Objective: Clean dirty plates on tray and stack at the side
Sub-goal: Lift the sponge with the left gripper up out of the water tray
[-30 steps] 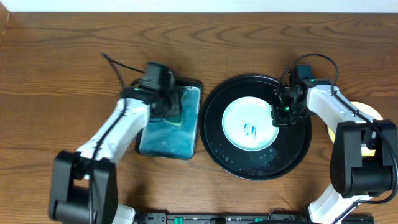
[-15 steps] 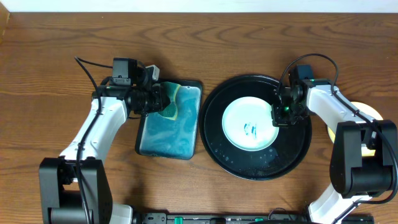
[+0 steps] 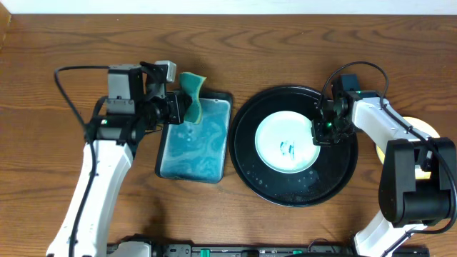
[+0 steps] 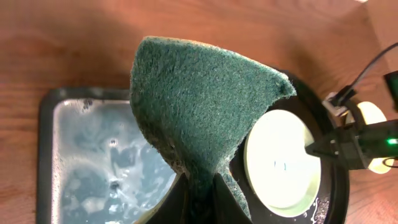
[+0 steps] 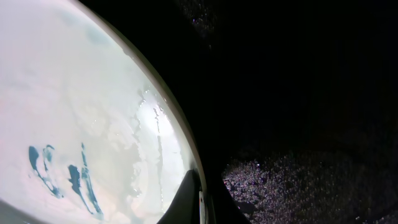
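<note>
A pale mint-white plate (image 3: 284,143) with teal scribbles (image 3: 288,148) lies in the middle of the round black tray (image 3: 246,160). My right gripper (image 3: 319,133) is shut on that plate's right rim; up close its jaws (image 5: 199,200) pinch the plate (image 5: 81,112) edge over the wet tray (image 5: 298,87). My left gripper (image 3: 180,108) is shut on a green sponge (image 3: 193,87), held in the air above the far end of the basin. In the left wrist view the sponge (image 4: 199,106) bulges out of the closed jaws (image 4: 202,190), with the plate (image 4: 280,162) behind.
A black-rimmed basin (image 3: 193,146) of cloudy blue water (image 4: 93,155) sits left of the tray. A pale yellow plate (image 3: 423,126) rests on the wood at the far right, partly hidden by my right arm. Bare wood tabletop (image 3: 285,50) lies beyond both.
My left arm has lifted the sponge out of the basin water and raised it high, holding it above the basin's far edge. The right gripper and plate have not moved.
</note>
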`<state>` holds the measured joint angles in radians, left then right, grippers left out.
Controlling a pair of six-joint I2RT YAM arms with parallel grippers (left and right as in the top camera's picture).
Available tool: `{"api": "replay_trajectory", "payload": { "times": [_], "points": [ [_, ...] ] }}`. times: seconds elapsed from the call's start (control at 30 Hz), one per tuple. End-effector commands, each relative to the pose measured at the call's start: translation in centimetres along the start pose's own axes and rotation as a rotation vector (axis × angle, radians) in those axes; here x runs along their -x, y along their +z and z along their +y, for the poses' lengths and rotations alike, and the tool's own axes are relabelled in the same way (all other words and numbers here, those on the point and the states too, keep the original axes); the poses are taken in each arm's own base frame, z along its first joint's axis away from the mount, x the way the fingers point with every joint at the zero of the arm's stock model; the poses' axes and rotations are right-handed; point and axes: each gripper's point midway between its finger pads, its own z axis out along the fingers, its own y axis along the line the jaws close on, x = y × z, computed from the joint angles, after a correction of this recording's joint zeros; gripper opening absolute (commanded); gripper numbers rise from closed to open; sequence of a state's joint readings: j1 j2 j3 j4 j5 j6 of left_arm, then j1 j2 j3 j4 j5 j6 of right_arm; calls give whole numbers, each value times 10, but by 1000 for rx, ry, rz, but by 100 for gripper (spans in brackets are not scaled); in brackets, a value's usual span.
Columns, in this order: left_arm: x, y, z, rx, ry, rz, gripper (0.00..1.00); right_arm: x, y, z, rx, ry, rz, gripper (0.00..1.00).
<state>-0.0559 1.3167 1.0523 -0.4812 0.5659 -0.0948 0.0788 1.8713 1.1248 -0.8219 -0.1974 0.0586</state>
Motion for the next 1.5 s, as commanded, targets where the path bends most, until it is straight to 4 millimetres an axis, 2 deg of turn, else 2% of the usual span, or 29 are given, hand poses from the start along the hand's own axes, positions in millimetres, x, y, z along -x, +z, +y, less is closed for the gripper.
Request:
{"api": "replay_trajectory", "payload": {
  "times": [0.0, 0.2, 0.4, 0.67, 0.8, 1.03, 1.13, 1.3, 1.47],
  "points": [
    [5, -9, 0, 27, 35, -36, 7, -16, 16, -9, -70, -24, 63, 1],
    [7, -9, -1, 25, 27, -47, 7, -16, 16, -9, -70, -24, 65, 1],
    [21, -8, -3, 11, 3, -108, 7, -16, 16, -9, -71, -24, 65, 1],
    [23, -3, 0, 2, -26, -141, 7, -16, 16, -9, -71, -25, 65, 1],
    [16, 10, 9, -14, -91, -180, 7, -16, 16, -9, -72, -25, 65, 1],
    [-13, 29, 34, 35, -121, -191, 8, -16, 16, -10, -75, -25, 64, 1],
    [-21, 33, 37, 36, -123, -187, 7, -16, 16, -10, -75, -25, 64, 1],
    [-19, 33, 35, 22, -124, -199, 7, -16, 16, -10, -75, -25, 64, 1],
    [-11, 31, 24, -39, -116, -227, 7, -16, 16, -10, -75, -25, 64, 1]
  ]
}}
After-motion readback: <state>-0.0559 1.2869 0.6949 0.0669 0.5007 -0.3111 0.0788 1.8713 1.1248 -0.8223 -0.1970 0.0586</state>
